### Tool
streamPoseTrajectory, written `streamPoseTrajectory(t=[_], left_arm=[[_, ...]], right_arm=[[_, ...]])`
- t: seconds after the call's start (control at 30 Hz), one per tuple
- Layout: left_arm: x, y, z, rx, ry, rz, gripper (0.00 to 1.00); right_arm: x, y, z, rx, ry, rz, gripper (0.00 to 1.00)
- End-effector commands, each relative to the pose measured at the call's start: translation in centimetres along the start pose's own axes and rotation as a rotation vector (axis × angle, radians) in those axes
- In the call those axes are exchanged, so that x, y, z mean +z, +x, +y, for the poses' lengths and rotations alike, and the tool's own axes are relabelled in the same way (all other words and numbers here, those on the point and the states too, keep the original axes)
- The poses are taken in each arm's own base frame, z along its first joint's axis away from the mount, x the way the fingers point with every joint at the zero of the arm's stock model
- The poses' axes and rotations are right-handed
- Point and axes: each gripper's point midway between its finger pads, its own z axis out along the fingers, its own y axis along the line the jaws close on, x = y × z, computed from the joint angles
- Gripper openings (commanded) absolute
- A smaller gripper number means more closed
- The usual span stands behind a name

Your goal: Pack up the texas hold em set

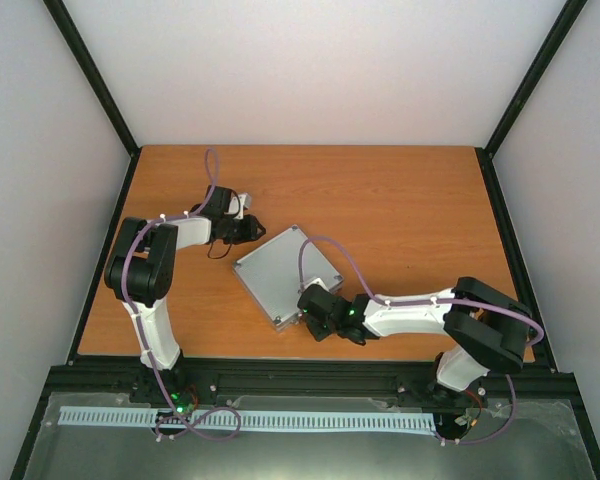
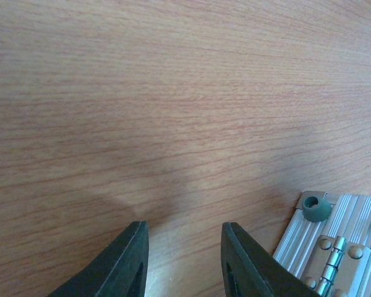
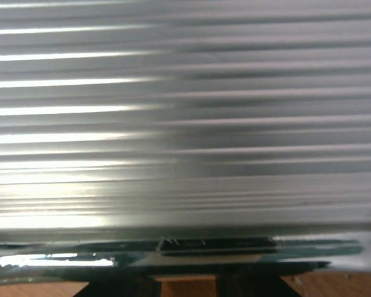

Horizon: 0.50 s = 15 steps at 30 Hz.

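Your right gripper (image 1: 310, 303) presses at the near edge of the case (image 1: 280, 270), its grip impossible to tell; the left gripper (image 2: 184, 232) gapes empty beside its far side. Probably rigid, slick aluminium: hold the rim

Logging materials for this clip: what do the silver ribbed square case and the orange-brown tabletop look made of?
Silver ribbed square case: probably aluminium, satin finish; parallel ridges catch light streaks, with a riveted metal hinge and dark, likely rubber feet. Orange-brown tabletop: wood or wood-look laminate, matte; fine grain lines show.
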Motion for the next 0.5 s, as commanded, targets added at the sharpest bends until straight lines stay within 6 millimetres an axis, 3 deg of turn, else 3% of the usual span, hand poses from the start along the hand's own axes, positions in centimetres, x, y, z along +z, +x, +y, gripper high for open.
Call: streamPoseTrajectory(t=[0.0, 0.27, 0.47], left_arm=[[0.6, 3.1, 1.0, -0.027, -0.033, 0.104, 0.35], [0.8, 3.2, 1.0, -0.029, -0.03, 0.107, 0.34], [0.6, 2.8, 0.9, -0.026, -0.028, 0.1, 0.34]], right_arm=[[-1.6, -1.3, -1.0, -0.04, 0.029, -0.008, 0.26], [-3.3, -2.9, -1.8, 0.039, 0.04, -0.094, 0.36], [-3.5, -2.0, -2.8, 0.101, 0.047, -0.076, 0.37]])
